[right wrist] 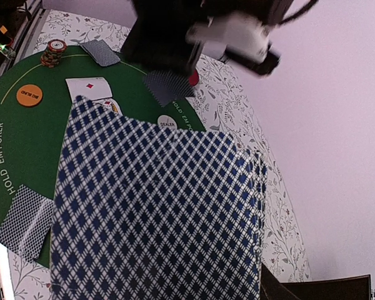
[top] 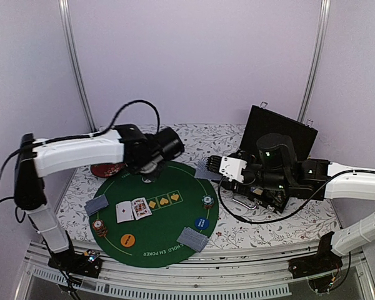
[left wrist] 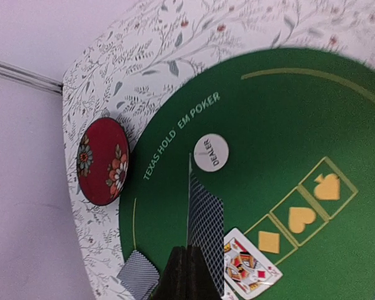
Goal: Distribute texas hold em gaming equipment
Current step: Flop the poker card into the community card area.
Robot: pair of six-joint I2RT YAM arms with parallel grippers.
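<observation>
My left gripper (top: 151,169) is shut on one blue-backed playing card (left wrist: 204,215), held edge-on above the far part of the green poker mat (top: 169,234), near the white dealer button (left wrist: 210,152). My right gripper (top: 215,167), part open, holds a deck of blue-backed cards (right wrist: 156,206) that fills its wrist view and hides its fingers. On the mat lie two face-up cards (top: 132,209), face-down cards at the left (top: 97,204) and at the front right (top: 193,239), two chip stacks (top: 100,227) (top: 207,201), an orange button (top: 128,240) and a blue button (top: 202,223).
A dark red flowered disc (top: 108,169) lies on the floral tablecloth just past the mat's far left rim. An open black case (top: 278,134) stands at the back right behind my right arm. A metal rail runs along the near table edge.
</observation>
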